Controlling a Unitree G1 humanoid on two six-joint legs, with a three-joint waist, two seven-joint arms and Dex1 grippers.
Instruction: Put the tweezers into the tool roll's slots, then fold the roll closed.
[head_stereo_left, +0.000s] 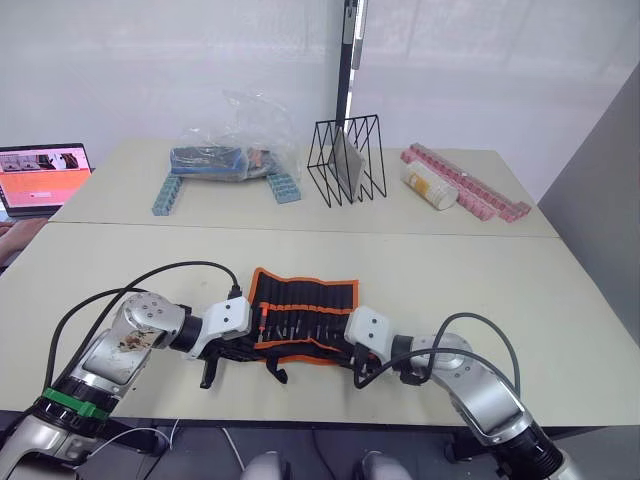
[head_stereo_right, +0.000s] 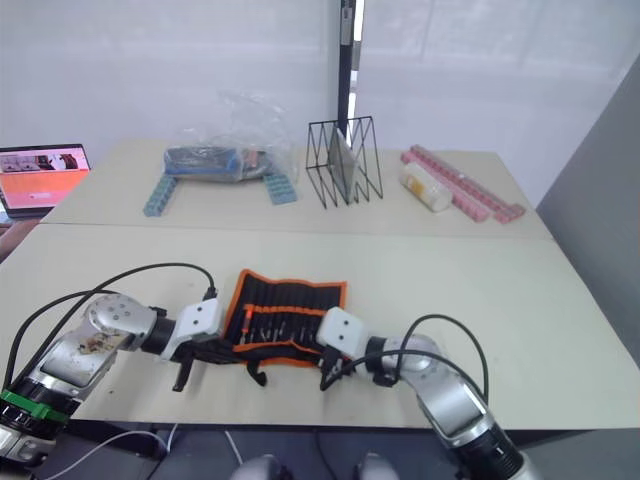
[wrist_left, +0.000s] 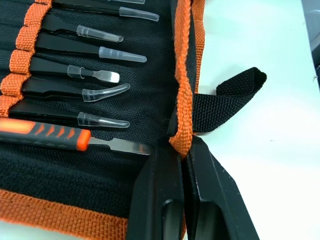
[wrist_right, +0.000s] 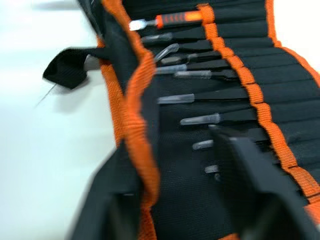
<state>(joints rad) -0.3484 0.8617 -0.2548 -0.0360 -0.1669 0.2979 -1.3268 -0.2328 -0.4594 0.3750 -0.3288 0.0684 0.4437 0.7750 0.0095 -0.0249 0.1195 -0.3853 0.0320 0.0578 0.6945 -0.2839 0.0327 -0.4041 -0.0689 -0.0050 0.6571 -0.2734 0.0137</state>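
Black fabric with orange edging, the tool roll (head_stereo_left: 303, 312) lies open and flat near the front edge of the pale table (head_stereo_left: 500, 290). Slim black pointed metal tweezers (wrist_left: 75, 92) with clear caps on their tips sit side by side in the narrow black fabric slots (wrist_right: 260, 117), next to a tool with an orange handle (wrist_left: 45, 135). So the putting-in part looks done, and the fold is the step in hand.

At the roll's near edge, the left gripper (wrist_left: 182, 165) has its two black fingers pinched narrow on the orange edging, right by the short black strap (wrist_left: 225, 97). On the other end of that same edge, the right gripper (wrist_right: 175, 190) stands partly open, one finger under the lifted edging and one above the inner face.

To fold well, I think both ends should lift together and roll away over the tweezers, slowly, so none slides out. The right fingers likely need to pinch first.
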